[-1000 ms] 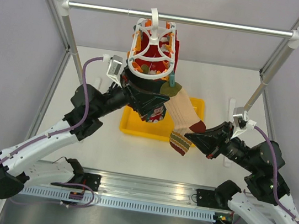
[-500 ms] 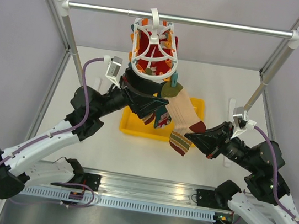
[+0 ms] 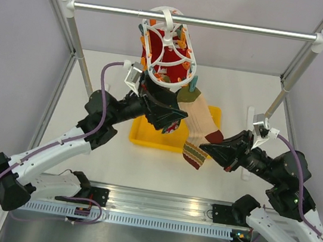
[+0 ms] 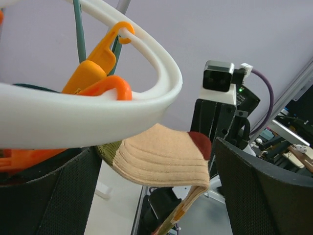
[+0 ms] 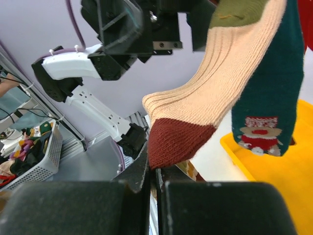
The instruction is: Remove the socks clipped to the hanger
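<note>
Below the hanger (image 3: pixel 166 49), the right claw (image 3: pixel 205 146) is clamped on the beige sock (image 3: pixel 200 122). The left claw (image 3: pixel 170 121) is apart, just under the hanger.

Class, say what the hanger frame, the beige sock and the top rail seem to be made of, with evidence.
The hanger looks like moulded plastic: smooth, white, softly glossy. The beige sock is knitted fabric, matte, with visible ribs. The rail seems metal: silvery, with a bright highlight along it.
</note>
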